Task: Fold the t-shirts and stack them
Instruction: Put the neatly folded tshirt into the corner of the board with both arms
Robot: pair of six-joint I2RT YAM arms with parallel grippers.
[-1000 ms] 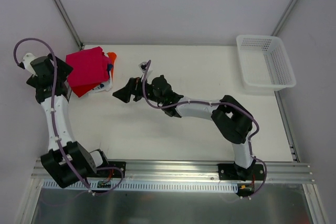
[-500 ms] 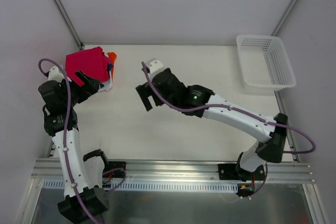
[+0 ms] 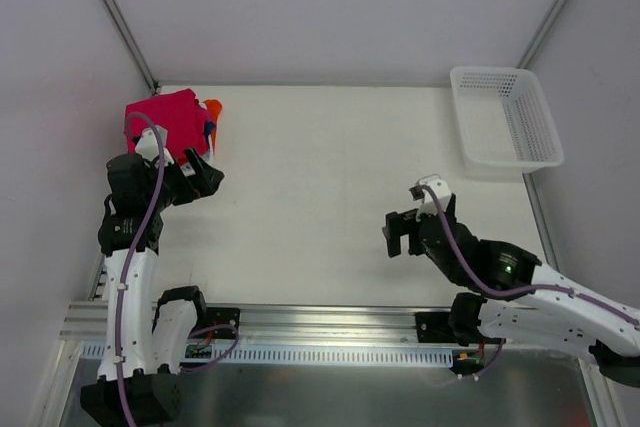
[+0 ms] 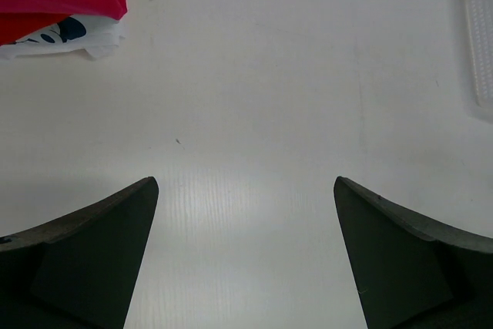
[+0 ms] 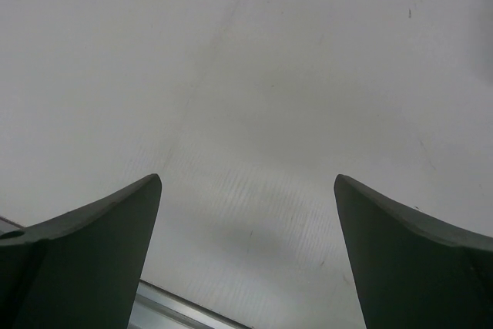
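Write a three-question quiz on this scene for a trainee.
1. True or false: a shirt lies inside the white mesh basket.
2. Which colour is the topmost folded shirt? A blue, B magenta-pink, C white.
3. Fill in: the left gripper and the right gripper both stand ____, holding nothing.
Key: 1 false; 2 B; 3 open.

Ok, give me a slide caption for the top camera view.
Left gripper and right gripper open, folded t-shirts stacked far-left, white mesh basket far-right.
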